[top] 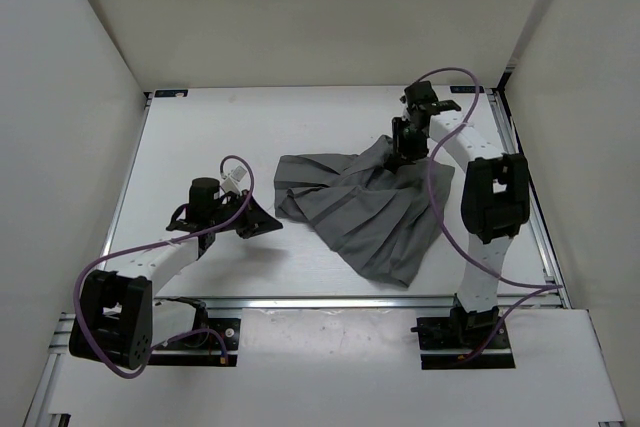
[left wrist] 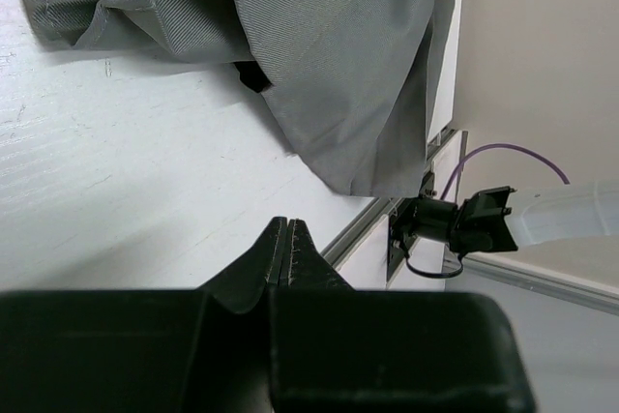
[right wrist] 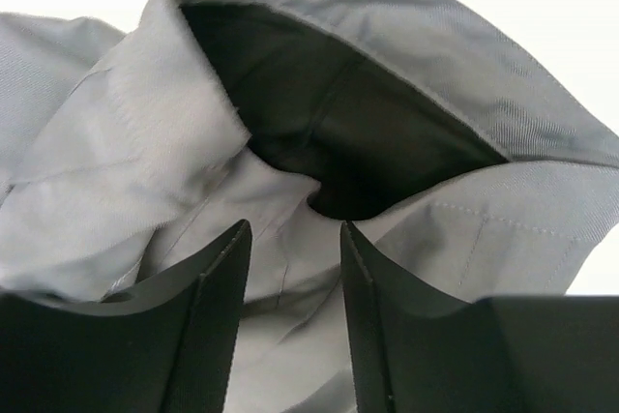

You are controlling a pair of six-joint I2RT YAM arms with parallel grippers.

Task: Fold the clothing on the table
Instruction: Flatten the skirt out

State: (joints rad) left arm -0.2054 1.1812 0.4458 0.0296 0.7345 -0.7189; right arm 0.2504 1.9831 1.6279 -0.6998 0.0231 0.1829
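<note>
1 skirt, 2 arms, 2 grippers. From above, the clothing [top: 370,212] lies rumpled on the table [top: 200,137], right of the middle. Its widest part fans toward the near edge and its narrow end is bunched up toward the far right corner. The right gripper [top: 402,157] stands on that bunched end. The left gripper [top: 272,224] is held above the table, just beside the skirt's left border and apart from it. 2 purple cables loop along the arms, and 2 blue marks show at the far corners.

Only the right wrist view shows the right gripper's jaws [right wrist: 292,229]. The 2 fingers are spread, and a fold of the clothing [right wrist: 126,142] fills the gap between them. Beyond it the dark inside of the skirt gapes. Whether the pads touch the cloth cannot be told.

Only the left wrist view shows the left gripper [left wrist: 288,224] clenched, fingertips pressed together with nothing between them, over bare table [left wrist: 116,171]. From there the clothing [left wrist: 329,45] lies in folds. Its nearest point reaches nearly to the silver rail [left wrist: 353,229] at the near edge. Past the rail stands the foot of the right arm [left wrist: 455,222].
</note>
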